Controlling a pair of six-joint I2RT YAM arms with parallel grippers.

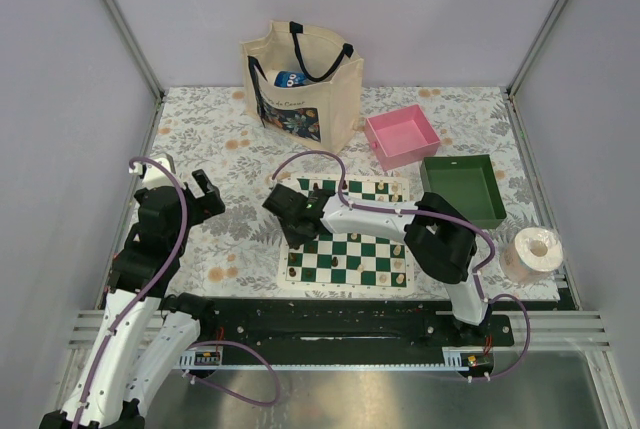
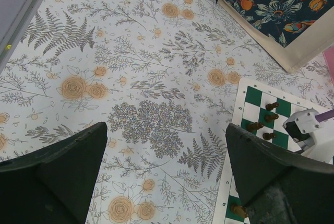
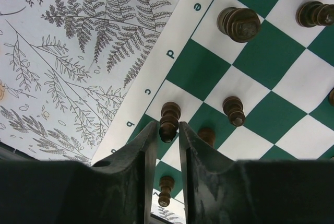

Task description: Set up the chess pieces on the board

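The green and white board lies on the floral cloth in front of the right arm. Dark chess pieces stand at its far left, and a few more pieces stand along its near edge. My right gripper is low over the board's left edge. In the right wrist view its jaws are opening around the head of a dark chess piece that stands by the lettered border. Other dark pieces stand nearby. My left gripper is open and empty over the cloth left of the board.
A cream tote bag stands at the back. A pink tray and a dark green tray sit right of the board's far side. A paper roll stands at the right edge. Metal frame posts bound the table.
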